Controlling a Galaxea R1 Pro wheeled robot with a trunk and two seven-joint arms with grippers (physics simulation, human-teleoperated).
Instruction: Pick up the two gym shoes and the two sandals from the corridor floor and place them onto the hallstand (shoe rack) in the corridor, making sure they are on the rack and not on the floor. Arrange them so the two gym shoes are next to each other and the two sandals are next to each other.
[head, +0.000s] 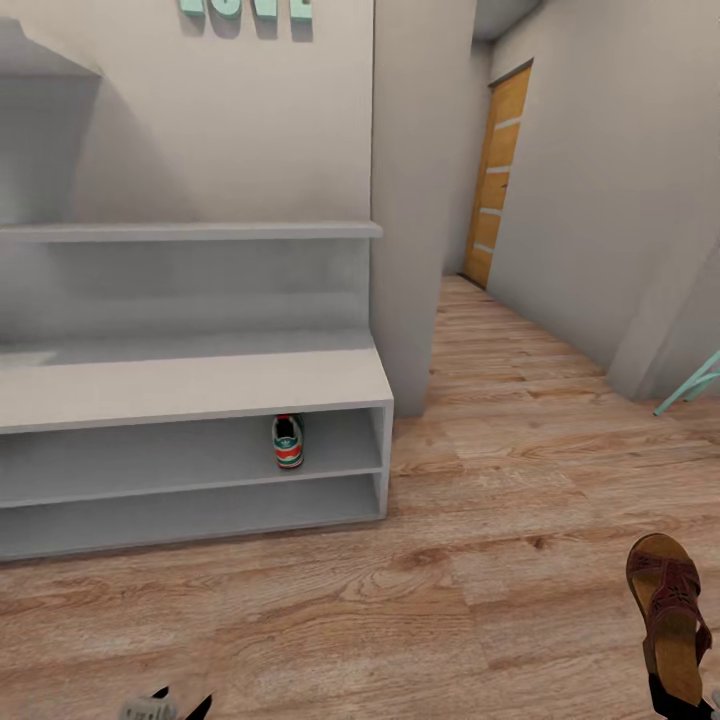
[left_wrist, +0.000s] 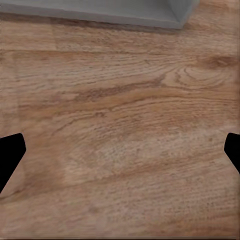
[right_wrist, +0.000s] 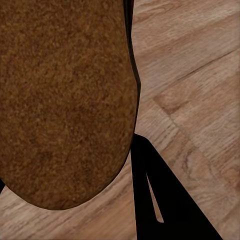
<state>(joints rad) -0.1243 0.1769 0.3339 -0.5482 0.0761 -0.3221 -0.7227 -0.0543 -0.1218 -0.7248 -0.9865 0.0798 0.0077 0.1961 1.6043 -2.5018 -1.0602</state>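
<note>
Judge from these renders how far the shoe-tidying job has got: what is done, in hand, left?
Done: one gym shoe stands on the hallstand upper tier. In hand: the right end effector holds a sandal above the corridor floor; the left end effector is open, empty. Left: racking this sandal, then the other sandal and sneaker.

Both claws have plain black, tapered fingers (left_wrist: 10, 157); the left claw (head: 170, 705) has a pale grey body.

One gym shoe (head: 288, 442) sat inside the hallstand (head: 190, 385), on its upper open tier near the right end wall. The corridor floor (head: 420, 590) spread in front of the hallstand. A sandal (head: 668, 615) was well to the hallstand's right and nearer the robot, above the floor.
</note>
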